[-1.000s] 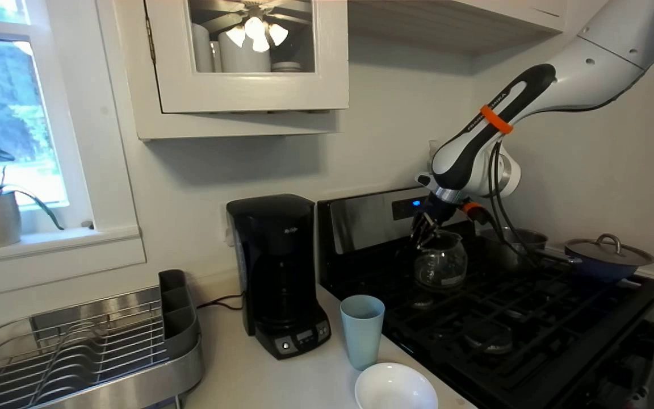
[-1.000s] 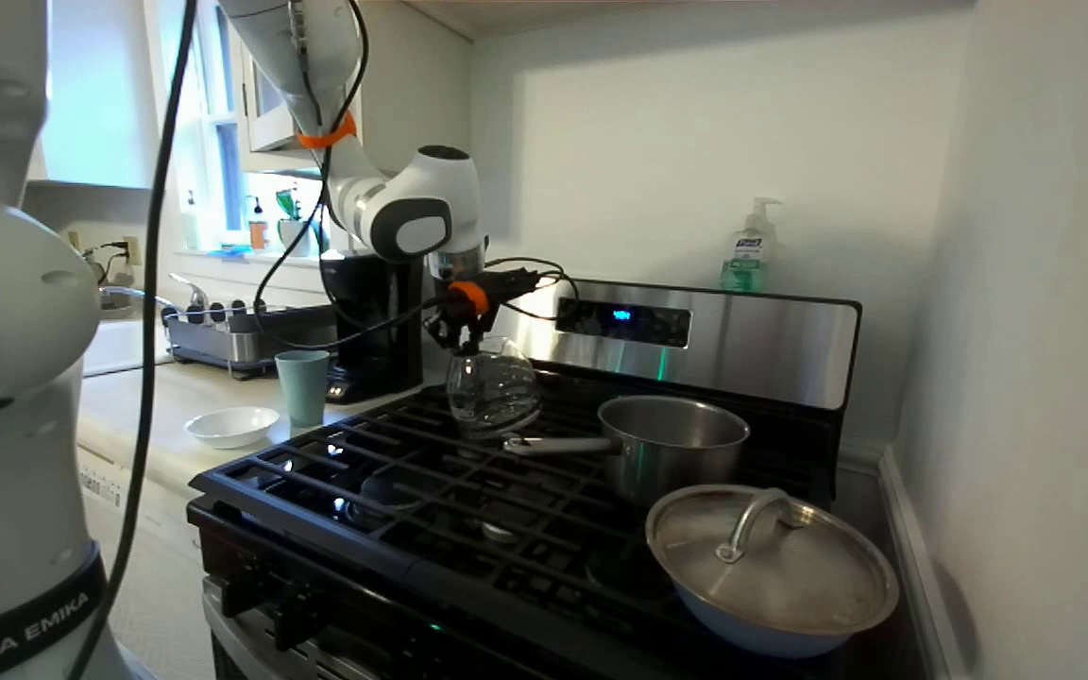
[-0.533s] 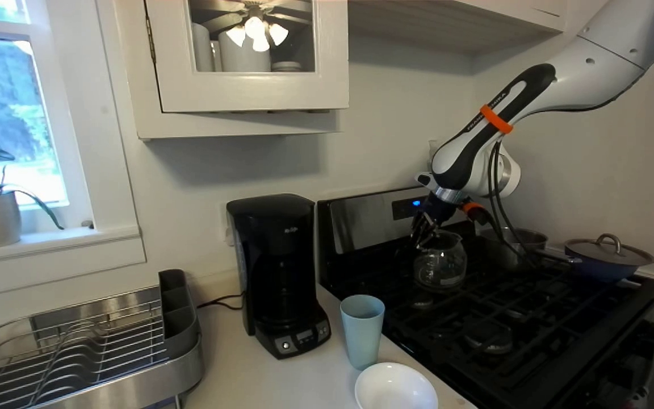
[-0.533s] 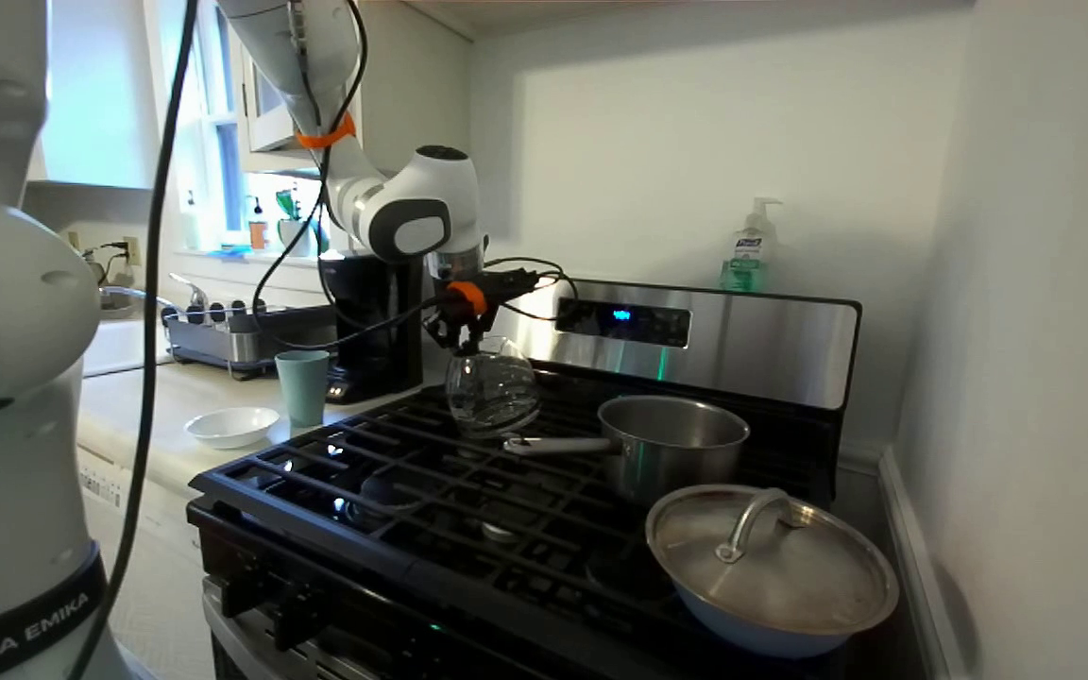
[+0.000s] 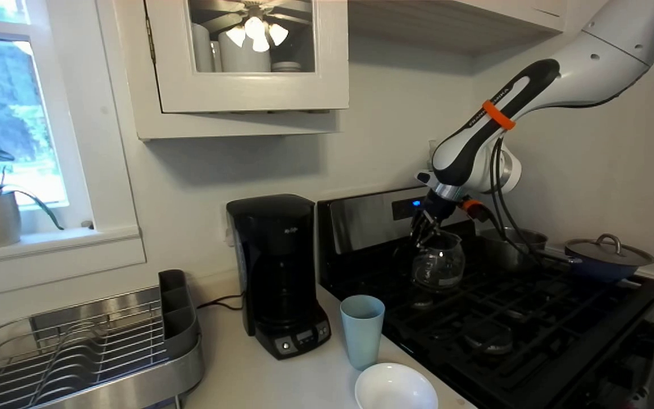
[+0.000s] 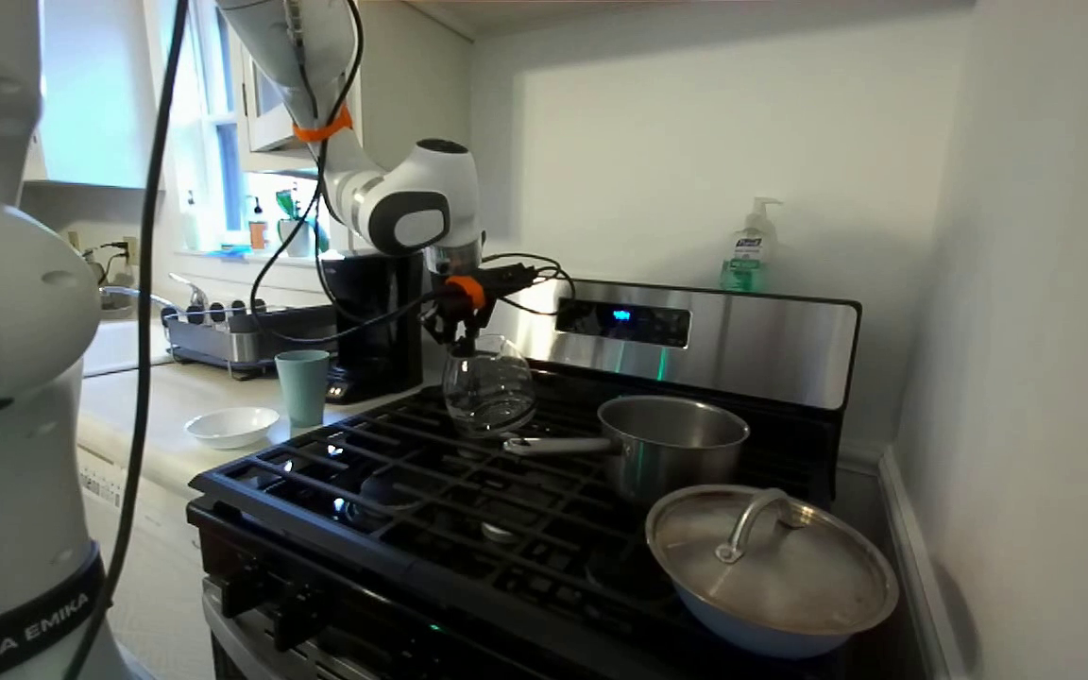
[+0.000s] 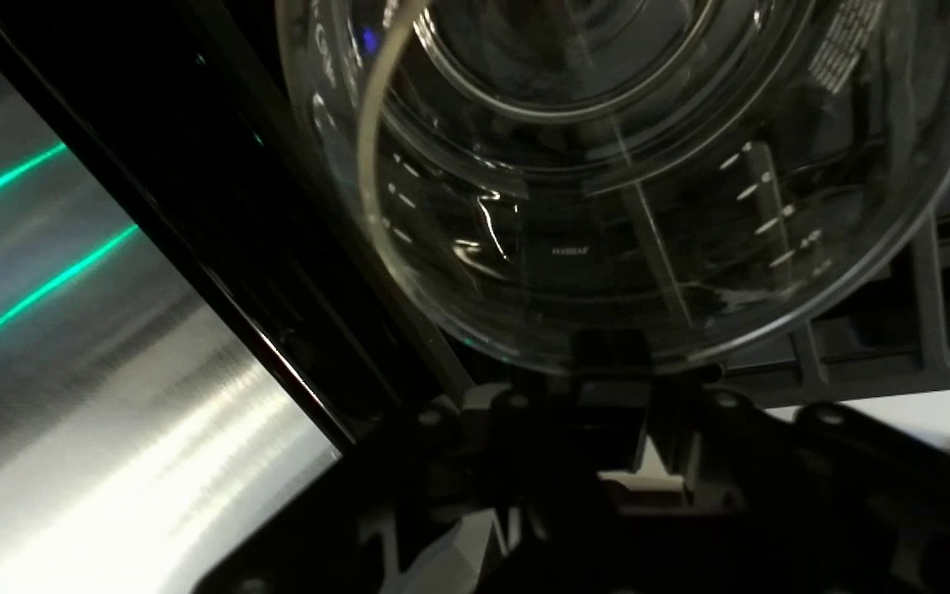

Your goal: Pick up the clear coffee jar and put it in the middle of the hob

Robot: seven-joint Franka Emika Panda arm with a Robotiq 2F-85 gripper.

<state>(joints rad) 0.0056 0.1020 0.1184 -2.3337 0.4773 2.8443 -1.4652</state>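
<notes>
A black coffee maker (image 5: 273, 261) stands near the back edge of the counter (image 5: 298, 380), a blue cup (image 5: 362, 335) near its right edge — then the gripper (image 5: 424, 236), pinching the clear coffee jar (image 5: 439, 268) over the rear left corner of the hob (image 5: 520, 321) — then a lidded pan (image 5: 605, 258).

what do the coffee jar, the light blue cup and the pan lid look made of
Coffee jar: most likely glass, smooth and glossy; it is see-through, with thin bright reflections.
Light blue cup: probably plastic, fairly matte; soft shading and no sharp glints, though ceramic is possible.
Pan lid: metal, perhaps stainless steel, with a dull grey sheen.
</notes>
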